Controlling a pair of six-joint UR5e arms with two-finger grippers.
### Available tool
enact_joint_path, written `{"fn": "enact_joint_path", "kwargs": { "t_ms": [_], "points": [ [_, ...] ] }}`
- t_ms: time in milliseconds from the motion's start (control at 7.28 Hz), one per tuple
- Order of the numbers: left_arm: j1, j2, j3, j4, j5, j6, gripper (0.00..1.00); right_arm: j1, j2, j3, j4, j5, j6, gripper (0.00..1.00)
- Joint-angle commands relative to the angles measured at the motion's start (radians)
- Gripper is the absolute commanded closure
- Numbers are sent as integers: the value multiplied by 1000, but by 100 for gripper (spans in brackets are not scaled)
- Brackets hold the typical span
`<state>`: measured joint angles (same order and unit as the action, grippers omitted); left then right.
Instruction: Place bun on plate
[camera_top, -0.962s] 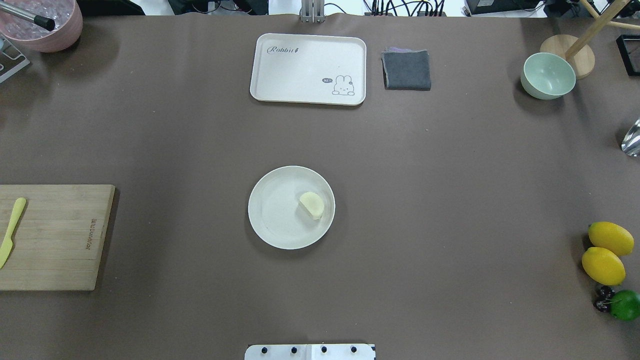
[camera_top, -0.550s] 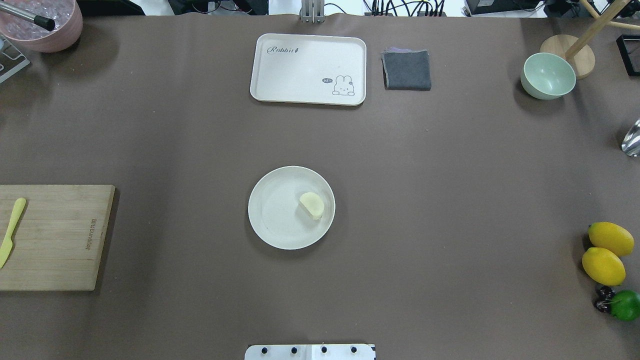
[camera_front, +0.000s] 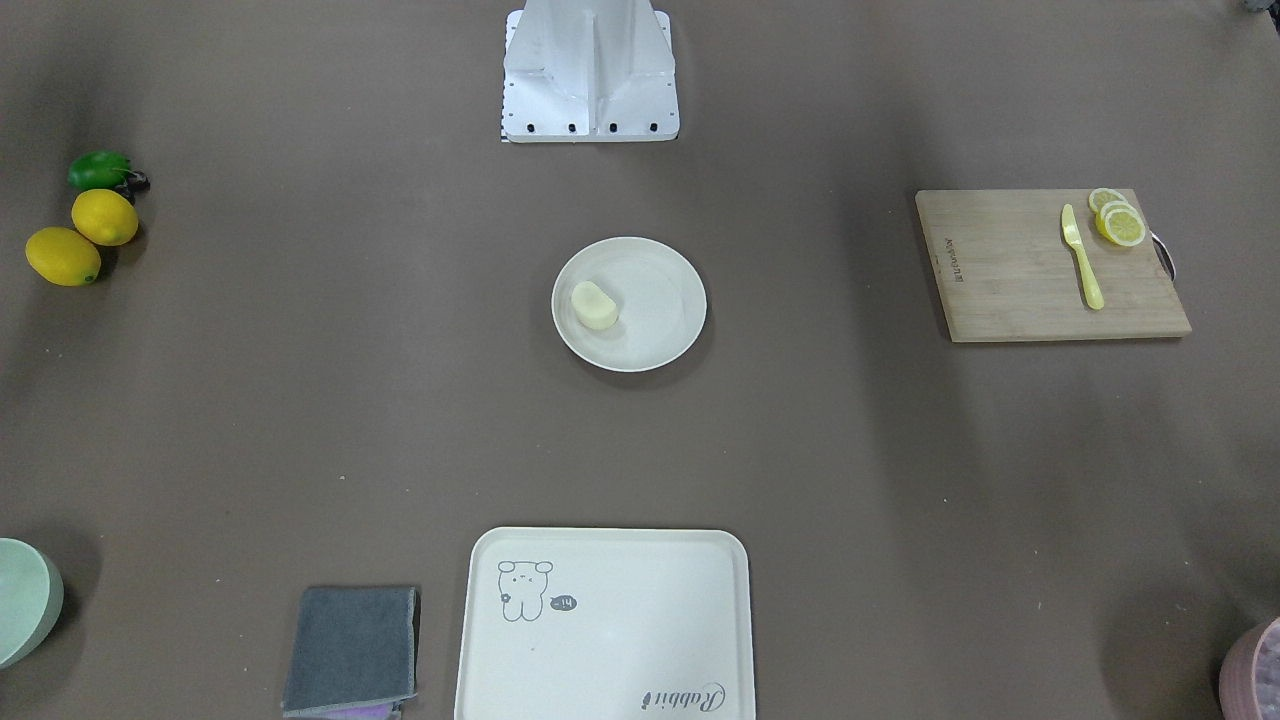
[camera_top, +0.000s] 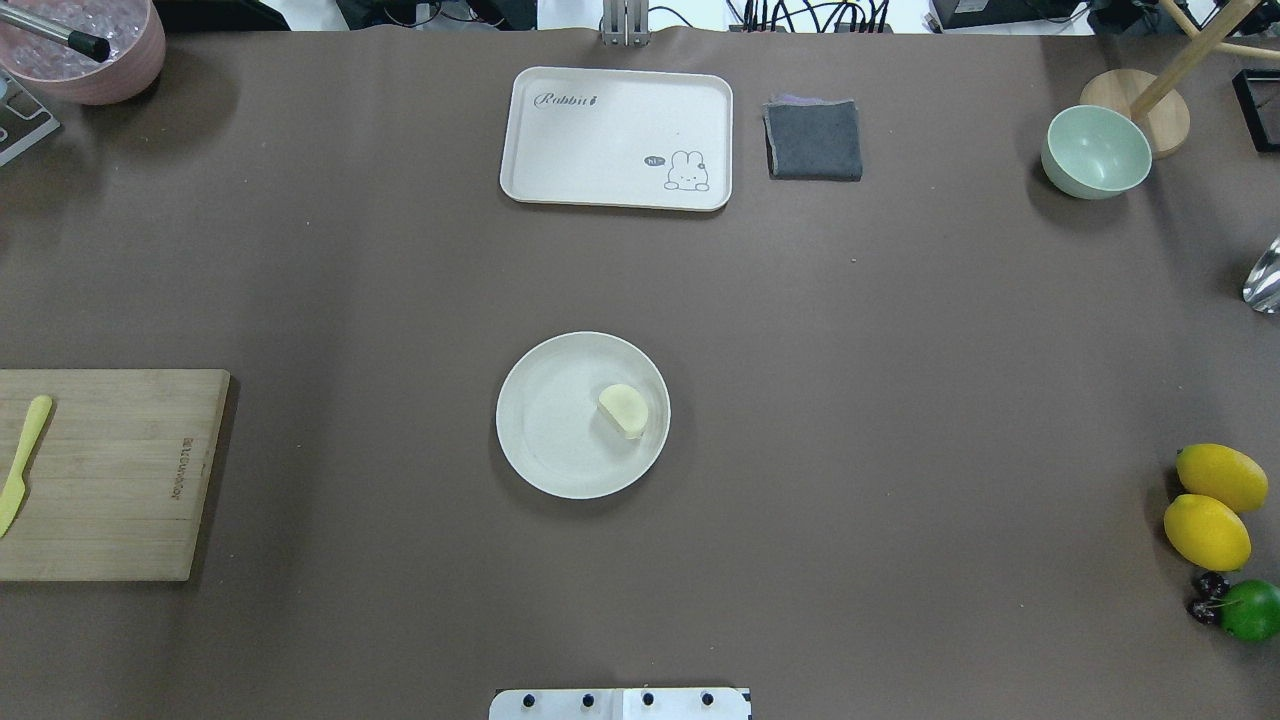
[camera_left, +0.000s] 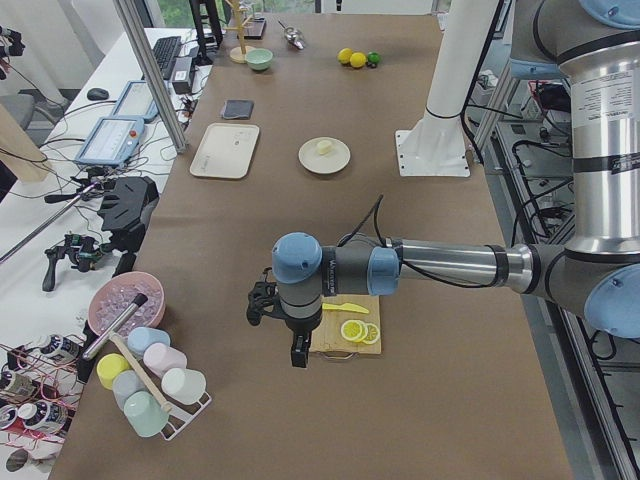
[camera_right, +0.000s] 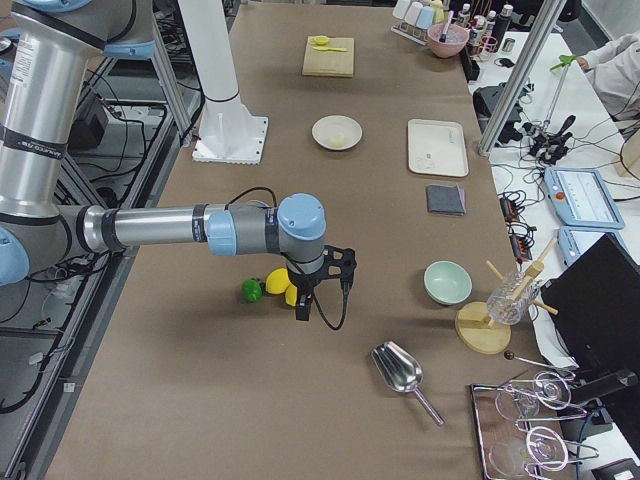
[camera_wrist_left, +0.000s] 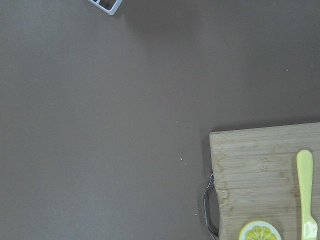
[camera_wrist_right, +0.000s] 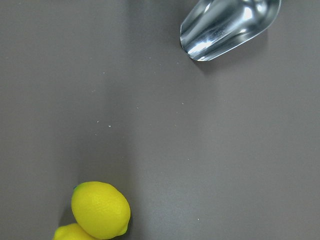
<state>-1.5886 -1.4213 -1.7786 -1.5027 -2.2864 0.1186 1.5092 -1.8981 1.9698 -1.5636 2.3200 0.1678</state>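
Observation:
The pale cream bun (camera_top: 624, 410) lies on the right half of the round cream plate (camera_top: 545, 430) at the table's middle, with nothing holding it. From the front the bun (camera_front: 594, 305) sits on the plate (camera_front: 660, 310) on its left part. Neither arm shows in these two views. My left gripper (camera_left: 297, 350) hangs over the table by the cutting board's end, far from the plate (camera_left: 310, 160). My right gripper (camera_right: 303, 305) hangs above the lemons, also far from the plate (camera_right: 322, 130). I cannot tell whether either gripper is open or shut.
A rabbit-print tray (camera_top: 617, 137), a grey cloth (camera_top: 813, 140) and a green bowl (camera_top: 1095, 152) stand at the far side. Two lemons (camera_top: 1210, 505) and a lime (camera_top: 1250, 610) lie at the right edge. A cutting board (camera_top: 105, 475) with a yellow knife (camera_top: 22, 465) is at the left. A metal scoop (camera_wrist_right: 227, 27) lies near the lemons.

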Motion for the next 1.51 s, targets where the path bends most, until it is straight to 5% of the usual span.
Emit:
{"fn": "enact_joint_path", "kwargs": {
  "t_ms": [0, 1374],
  "points": [
    [-2, -1, -12, -2, -2, 1, 2, 72, 1, -54, -1, 1, 1, 0],
    [-4, 27, -28, -4, -1, 1, 2, 92, 1, -51, 0, 13, 3, 0]
  ]
}}
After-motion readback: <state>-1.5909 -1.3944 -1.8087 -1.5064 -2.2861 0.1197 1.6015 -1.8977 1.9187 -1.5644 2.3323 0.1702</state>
